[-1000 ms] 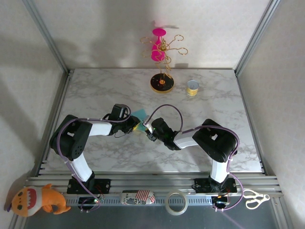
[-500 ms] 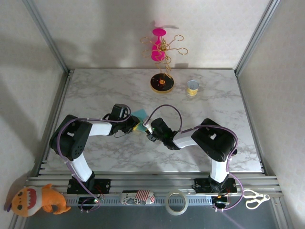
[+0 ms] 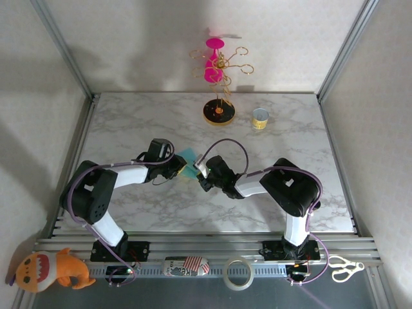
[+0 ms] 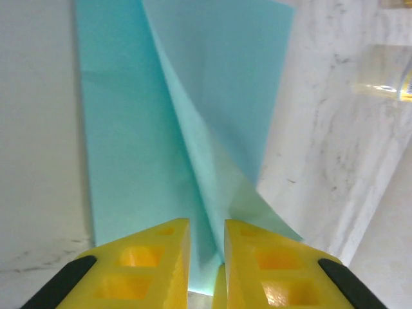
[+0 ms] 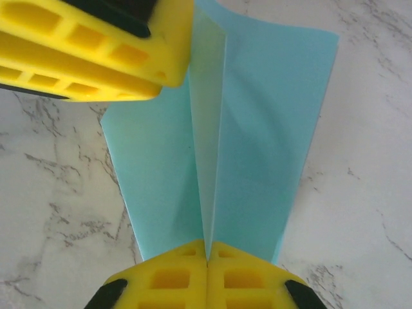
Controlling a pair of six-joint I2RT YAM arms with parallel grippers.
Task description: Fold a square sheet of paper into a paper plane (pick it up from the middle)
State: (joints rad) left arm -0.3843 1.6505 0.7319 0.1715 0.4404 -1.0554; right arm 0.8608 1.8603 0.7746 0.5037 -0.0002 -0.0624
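The right hand (image 5: 207, 252) pinches the centre fold of the thin teal-blue square sheet of paper (image 5: 257, 129) at one end, the left hand part open near the other, over the white marble desk (image 5: 367, 193).

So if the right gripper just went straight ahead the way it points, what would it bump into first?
Probably the marble desk, just beneath the folded teal paper that the right gripper pinches; depth is hard to judge.
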